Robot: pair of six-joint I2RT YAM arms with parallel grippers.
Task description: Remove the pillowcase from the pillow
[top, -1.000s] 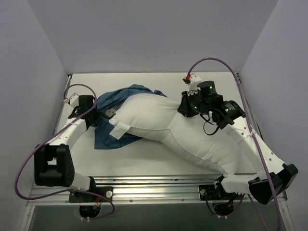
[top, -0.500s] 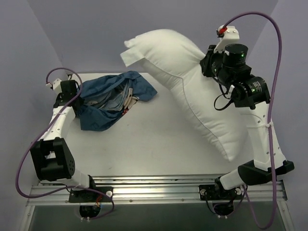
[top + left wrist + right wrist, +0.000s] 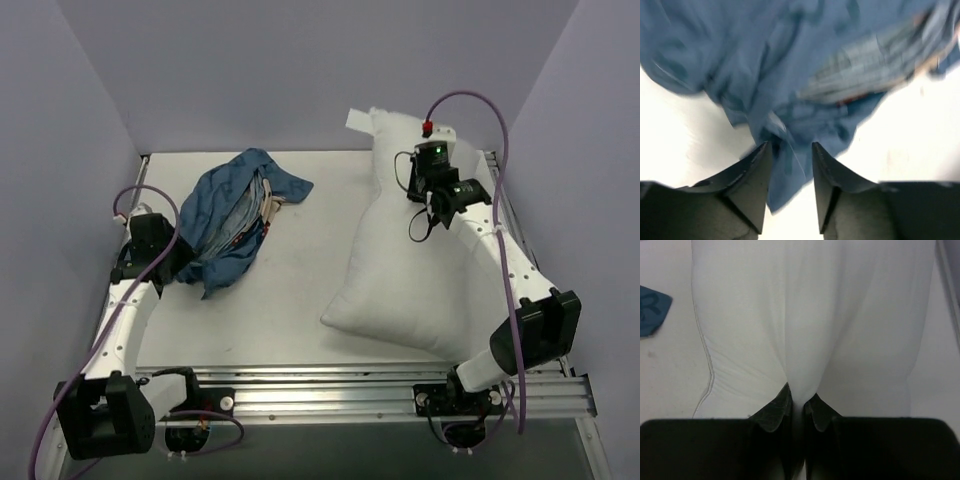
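Note:
The dark blue pillowcase (image 3: pixel 235 210) lies crumpled on the back left of the table, fully off the pillow. In the left wrist view it (image 3: pixel 790 75) fills the upper frame, blurred. My left gripper (image 3: pixel 188 262) is at its near-left edge. Its jaws (image 3: pixel 791 150) stand apart, with a loose flap of blue fabric lying between them. The plain white pillow (image 3: pixel 395 270) rests on the right side, its far end held up in the air by my right gripper. My right gripper (image 3: pixel 425 195) is shut on a fold of the pillow (image 3: pixel 815 315), pinched between the fingers (image 3: pixel 798 400).
The white table (image 3: pixel 290 290) is enclosed by purple walls on the left, back and right. A metal rail (image 3: pixel 330 395) runs along the near edge, carrying both arm bases. A corner of the pillowcase (image 3: pixel 650 310) shows at the left of the right wrist view.
My right arm lifted the pillow clear out of the pillowcase, then lowered it onto the right side of the table. My left arm drew back towards the near left; the pillowcase bunched up.

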